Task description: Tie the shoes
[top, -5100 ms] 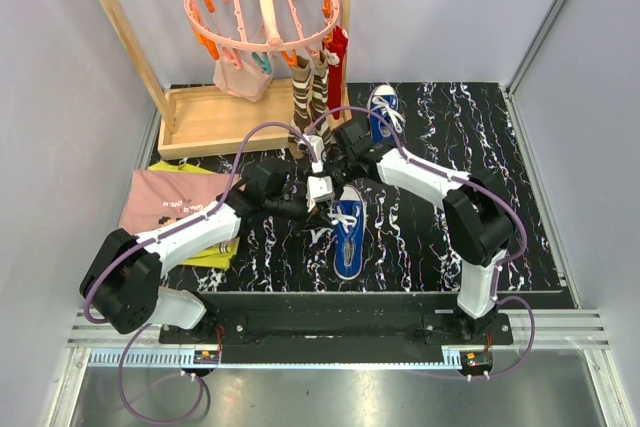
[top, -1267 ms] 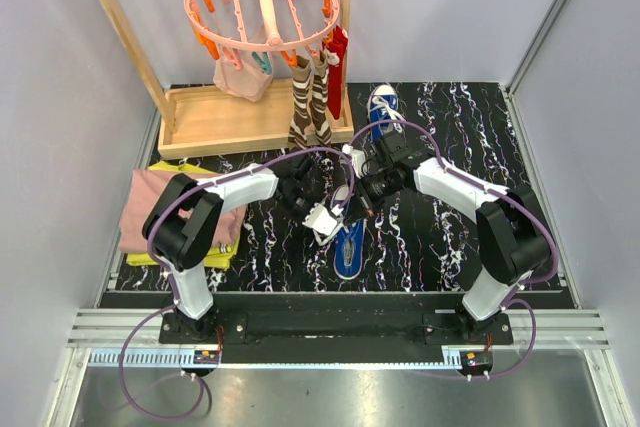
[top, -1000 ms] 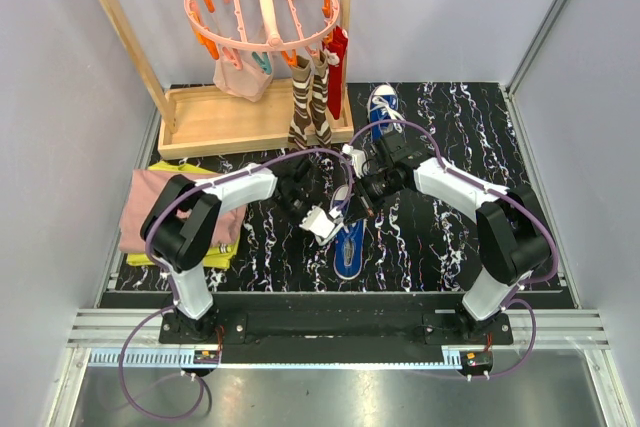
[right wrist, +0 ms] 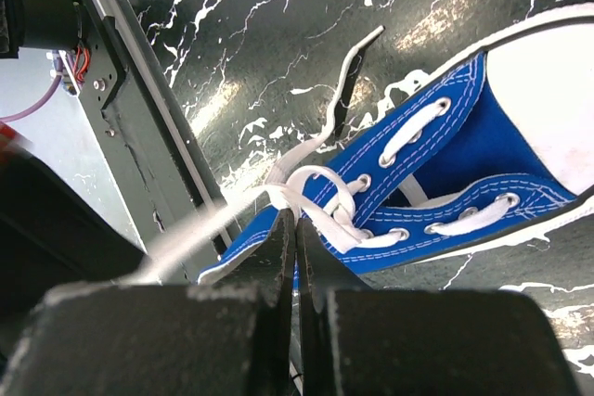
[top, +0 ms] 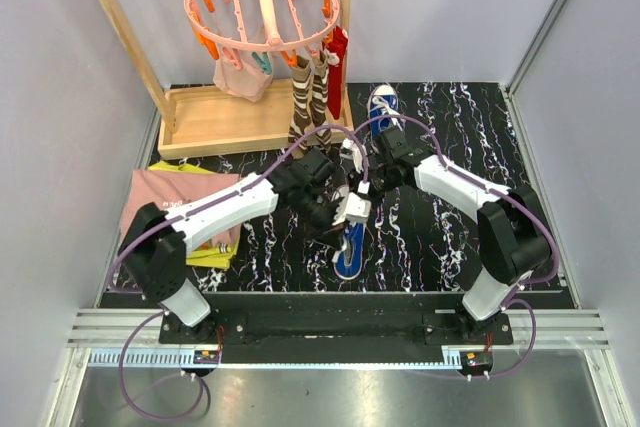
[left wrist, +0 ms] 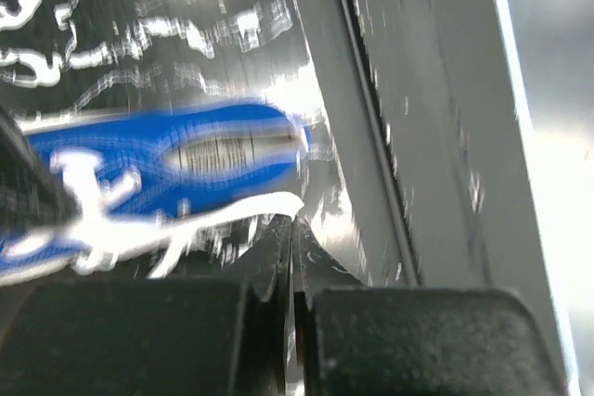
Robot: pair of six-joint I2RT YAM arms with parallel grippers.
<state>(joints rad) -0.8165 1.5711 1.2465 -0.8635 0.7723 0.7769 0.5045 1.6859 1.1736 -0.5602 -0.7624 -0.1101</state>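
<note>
One blue shoe (top: 347, 252) lies mid-table with its heel toward the near edge, and the other shoe (top: 384, 105) stands at the back. Both grippers meet over the near shoe's laces. My left gripper (top: 338, 219) is shut, and in the blurred left wrist view a white lace (left wrist: 232, 213) runs from the shoe (left wrist: 158, 150) into its tips (left wrist: 292, 224). My right gripper (top: 362, 190) is shut on the lace crossing (right wrist: 306, 194) at the top eyelets of the shoe (right wrist: 464, 136). A taut, blurred strand (right wrist: 186, 238) leads away to the left, and a loose lace end (right wrist: 348, 81) lies on the table.
A wooden rack (top: 230, 117) stands at the back left with a pink peg hanger (top: 262, 2) and hanging socks (top: 312, 97). Folded pink and yellow clothes (top: 175, 207) lie at the left. A metal rail (top: 330, 312) runs along the near edge.
My left arm has stretched out and its gripper has moved toward the near edge, over the near shoe, pulling the lace. My right gripper has shifted to the right.
</note>
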